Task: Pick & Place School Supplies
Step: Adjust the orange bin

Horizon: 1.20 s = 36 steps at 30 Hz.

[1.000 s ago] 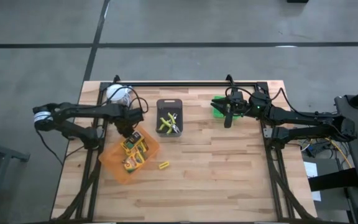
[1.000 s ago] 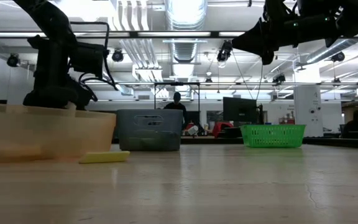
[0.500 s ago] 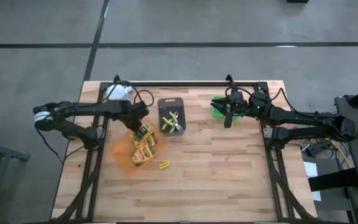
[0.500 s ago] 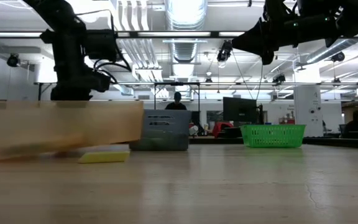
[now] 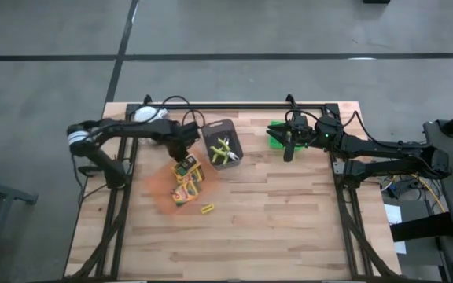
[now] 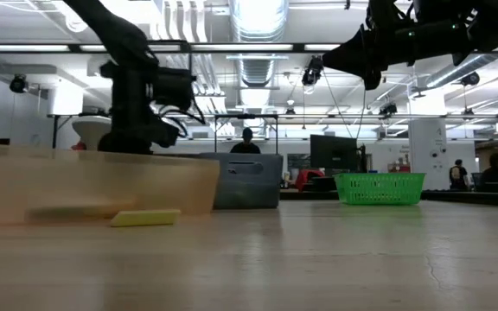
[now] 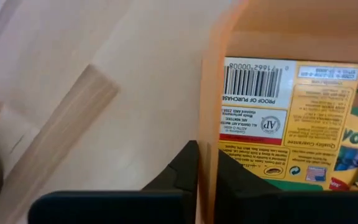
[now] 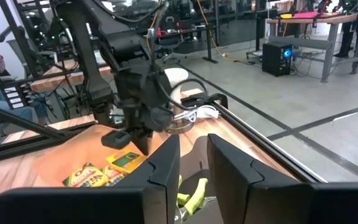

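An orange tray [image 5: 163, 193] [image 6: 93, 183] rests on the table left of centre, holding yellow-green crayon boxes [image 5: 185, 178] [image 7: 289, 118]. My left gripper [image 5: 181, 151] [image 7: 209, 177] is shut on the tray's far rim. A dark grey tray [image 5: 223, 152] [image 6: 249, 181] beside it holds lime-handled pliers [image 5: 222, 150]. One short yellow stick [image 5: 207, 208] [image 6: 145, 218] lies on the wood near the orange tray. My right gripper [image 5: 289, 149] [image 8: 193, 165] hovers open, holding nothing, beside the green tray [image 5: 277, 136] [image 6: 379, 187]. My left gripper pinches the orange tray's thin far wall [image 7: 209, 134], one finger [image 7: 182, 171] outside and one finger [image 7: 241, 180] inside next to a crayon box. It comes from above, pointing down. The tray's base seems to stay on the table.
A white-topped metal object [image 5: 149, 115] stands at the far left corner, behind my left arm. A black rail [image 5: 234, 105] runs along the far edge. Bare wood lies across the near half and the centre-right of the table [image 5: 289, 212]. People and desks show in the room beyond.
My left gripper has moved toward the table's right and slightly toward the far edge, dragging the orange tray with it. The tray has slid and turned about. The dark grey tray has shifted right and turned a little. The yellow stick has stayed in place.
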{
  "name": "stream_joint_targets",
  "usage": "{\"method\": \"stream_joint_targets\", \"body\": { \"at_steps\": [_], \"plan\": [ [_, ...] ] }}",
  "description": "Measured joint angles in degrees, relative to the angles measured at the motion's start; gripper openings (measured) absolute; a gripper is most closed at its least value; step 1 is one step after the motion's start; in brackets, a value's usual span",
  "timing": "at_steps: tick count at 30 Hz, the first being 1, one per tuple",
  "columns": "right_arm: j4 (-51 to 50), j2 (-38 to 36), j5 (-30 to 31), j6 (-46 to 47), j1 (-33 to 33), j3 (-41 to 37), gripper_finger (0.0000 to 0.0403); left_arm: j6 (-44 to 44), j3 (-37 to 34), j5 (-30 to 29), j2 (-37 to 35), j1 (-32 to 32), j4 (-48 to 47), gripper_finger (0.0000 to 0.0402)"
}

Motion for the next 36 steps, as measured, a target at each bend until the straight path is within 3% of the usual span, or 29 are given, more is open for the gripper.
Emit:
{"method": "stream_joint_targets", "body": {
  "at_steps": [8, 20, 29, 36],
  "plan": [
    [0.0, 0.0, 0.01, 0.0, 0.0, 0.0, 0.0068, 5.68, 11.01, 0.07, 9.83, 0.02, -2.53, 0.0011],
    [-0.02, -0.02, 0.0, 0.0, 0.0, 0.0, 0.0084, 10.54, 23.26, -0.23, 18.52, 0.83, -3.12, 0.0013],
    [-0.02, -0.07, 0.02, 0.0, -0.01, 0.0, 0.0084, 10.83, 28.09, -0.22, 22.39, 1.05, -4.87, 0.0019],
    [-0.02, -0.07, 0.02, 0.0, 0.0, 0.0, 0.0071, 10.56, 27.9, -0.24, 21.02, 1.25, -9.04, 0.0021]
  ]
}}
